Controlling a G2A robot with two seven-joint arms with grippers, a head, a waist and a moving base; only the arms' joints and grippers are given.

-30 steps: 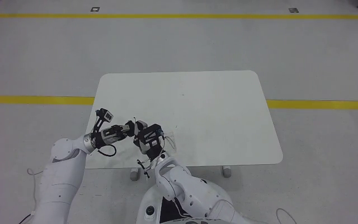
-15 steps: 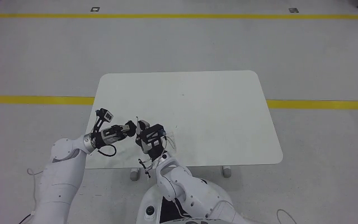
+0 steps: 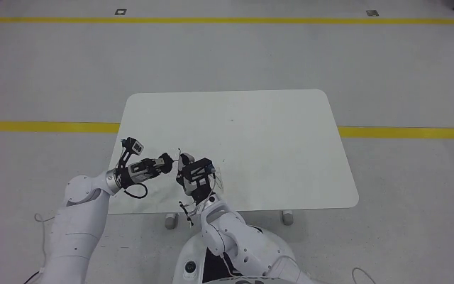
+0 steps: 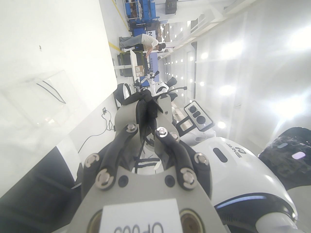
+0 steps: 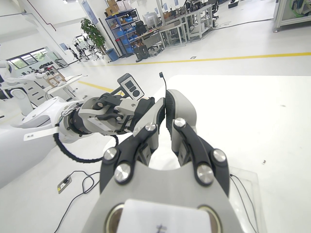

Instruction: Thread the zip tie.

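Poking up from right claw (image 5: 165, 109): zip tie (image 5: 164, 83)

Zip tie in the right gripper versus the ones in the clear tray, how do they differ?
The held zip tie juts into air; the tray zip ties lie flat. Shut jaws of the right gripper pinch the held one; the tray ones sit loose. All are thin, black.

Bare table (image 3: 284, 135) top runs across the centre and right of the top view, so there's open room there for a gripper. Lower left is tight: left gripper (image 3: 169, 160) and right gripper (image 3: 182, 158) sit nearly tip to tip, both clamped on the zip tie (image 5: 163, 82). A flat clear tray (image 5: 252, 183) lies just beside the right gripper, a low obstacle.
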